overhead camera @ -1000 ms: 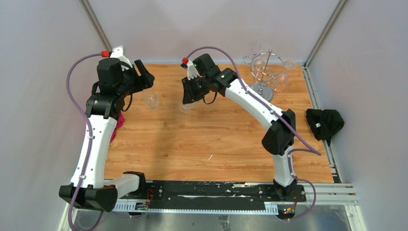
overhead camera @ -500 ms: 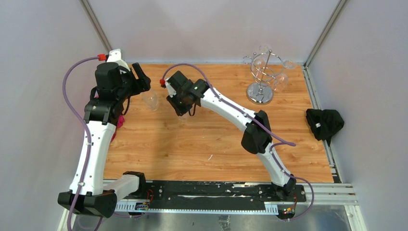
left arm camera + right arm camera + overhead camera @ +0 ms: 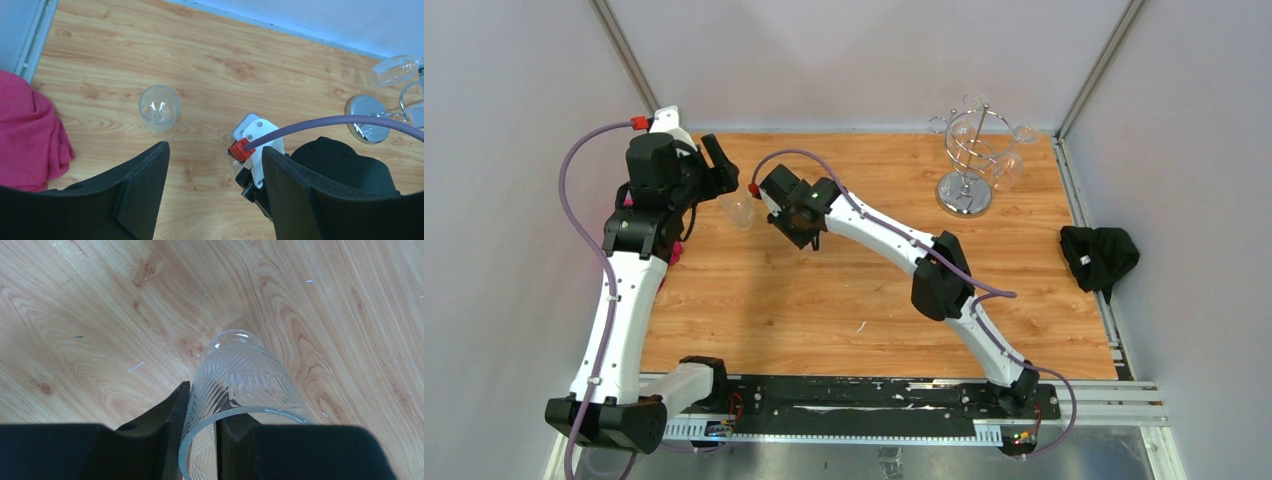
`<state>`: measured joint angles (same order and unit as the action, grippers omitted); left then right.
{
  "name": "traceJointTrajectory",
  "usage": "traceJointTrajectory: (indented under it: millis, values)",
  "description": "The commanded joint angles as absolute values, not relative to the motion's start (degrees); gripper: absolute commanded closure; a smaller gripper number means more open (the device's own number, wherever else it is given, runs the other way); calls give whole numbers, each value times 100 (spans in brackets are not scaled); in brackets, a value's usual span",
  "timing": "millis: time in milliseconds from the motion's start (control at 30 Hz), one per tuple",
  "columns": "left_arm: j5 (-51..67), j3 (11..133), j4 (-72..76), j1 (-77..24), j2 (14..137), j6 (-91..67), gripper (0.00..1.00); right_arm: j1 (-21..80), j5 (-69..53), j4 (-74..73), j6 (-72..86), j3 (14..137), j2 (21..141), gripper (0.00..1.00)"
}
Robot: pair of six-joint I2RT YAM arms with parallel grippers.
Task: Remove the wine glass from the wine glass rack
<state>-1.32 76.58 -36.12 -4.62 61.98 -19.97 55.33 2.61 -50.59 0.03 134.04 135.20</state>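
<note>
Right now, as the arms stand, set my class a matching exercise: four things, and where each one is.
Things:
1. wine glass rack
2. patterned glass
3. pink cloth
4. black cloth

Places:
A. held in the right tool
B. far right corner of the table
C. beyond the right edge
D. at the left edge

Pairs: 1-B, 2-A, 3-D, 4-C

You see a table (image 3: 824, 300) of matt, wood-grain board. At 1 o'clock, the wine glass rack (image 3: 964, 193) is shiny chrome wire on a mirrored base. The etched glass (image 3: 240, 380) is clear, with cut ridges. The left gripper (image 3: 214, 148) has fingers (image 3: 142, 192) that look like matt black plastic. At 9 o'clock lies a soft pink cloth (image 3: 25, 130); at 3 o'clock, a crumpled black cloth (image 3: 1099, 255).
</note>
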Motion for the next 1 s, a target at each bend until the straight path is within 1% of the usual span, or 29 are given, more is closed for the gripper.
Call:
traceJointTrajectory:
  millis: [0, 500, 667, 967]
  values:
    - [-202, 7587, -3463, -441, 6125, -1941, 27, 5520, 275, -4862, -122, 13553, 13566, 100]
    - [-222, 7568, -3464, -432, 6158, -1929, 26, 5310, 94, -4799, -35, 13510, 13751, 100]
    - [-185, 7581, -3456, -436, 6147, -1947, 26, 5231, -225, -4812, 181, 13407, 13827, 100]
    - [-119, 7585, -3437, -433, 6167, -1960, 24, 5221, -226, -4790, 218, 13270, 13871, 100]
